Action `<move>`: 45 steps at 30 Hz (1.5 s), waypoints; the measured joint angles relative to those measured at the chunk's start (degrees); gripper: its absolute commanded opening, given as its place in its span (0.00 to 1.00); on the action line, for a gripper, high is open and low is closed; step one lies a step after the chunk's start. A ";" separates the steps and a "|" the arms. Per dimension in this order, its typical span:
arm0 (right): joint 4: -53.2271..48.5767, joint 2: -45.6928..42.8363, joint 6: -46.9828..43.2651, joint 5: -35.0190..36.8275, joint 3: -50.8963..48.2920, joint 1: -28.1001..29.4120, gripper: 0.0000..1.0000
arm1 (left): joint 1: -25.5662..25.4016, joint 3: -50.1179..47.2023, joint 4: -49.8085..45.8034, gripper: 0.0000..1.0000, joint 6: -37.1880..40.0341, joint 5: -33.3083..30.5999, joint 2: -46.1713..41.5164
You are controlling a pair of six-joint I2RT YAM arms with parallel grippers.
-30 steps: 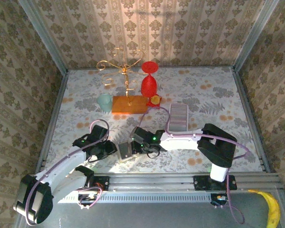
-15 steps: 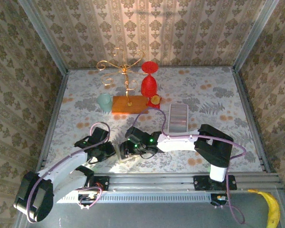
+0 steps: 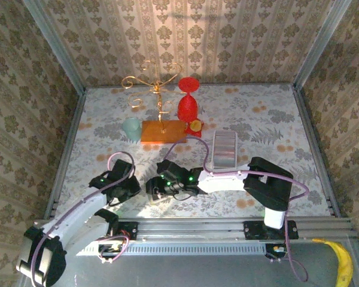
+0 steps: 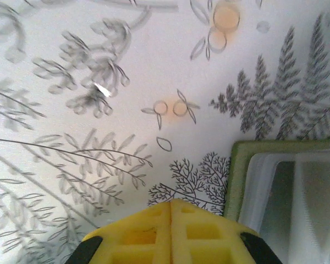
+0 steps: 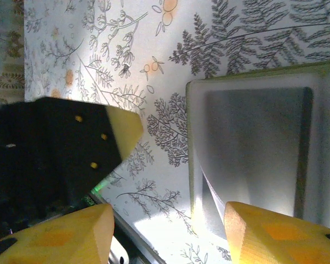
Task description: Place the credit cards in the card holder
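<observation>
Fingers on the left gripper [image 4: 171,204] are pressed together, empty, just left of the whitish-grey credit card [image 5: 253,148] in its green-rimmed tray [image 4: 235,176], near edge; right gripper [image 5: 168,214] hangs spread over it. I'd pin the tray, then lift one card edge

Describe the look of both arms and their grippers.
The left arm and right arm have white links and black joint housings. A lilac cable loops along each, and small green lights glow near the wrists. The left gripper and right gripper have yellow fingers, the left's moulded with square recesses.
</observation>
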 measured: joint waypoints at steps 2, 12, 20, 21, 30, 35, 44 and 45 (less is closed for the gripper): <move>0.13 0.57 0.22 -0.37 0.00 0.17 0.55 | 0.87 1.84 -2.16 0.08 0.07 -1.95 -1.55; 4.55 3.72 2.47 -3.80 0.04 0.72 0.48 | 6.60 10.16 -10.45 0.11 2.54 -8.44 -5.09; 7.74 5.62 3.17 -6.03 1.75 1.70 0.49 | 8.02 11.56 -10.95 0.16 6.25 -4.44 -3.21; 7.80 5.73 3.08 -6.21 1.92 1.81 0.49 | 8.59 12.31 -11.06 0.16 7.19 -3.58 -2.43; 7.54 5.62 -2.51 -7.67 4.85 3.52 0.56 | 14.91 20.90 -13.27 0.37 15.45 2.01 2.54; 1.31 0.42 -11.19 -7.08 4.87 4.98 0.55 | 15.41 21.44 -12.87 0.40 15.67 6.16 1.66; -16.37 -26.80 -39.41 0.04 -6.82 0.42 0.59 | 7.98 12.79 -6.10 0.55 13.90 12.44 4.85; -18.97 -30.38 -44.68 1.05 -8.55 -0.68 0.59 | 5.73 11.74 -4.90 0.55 13.35 12.48 6.05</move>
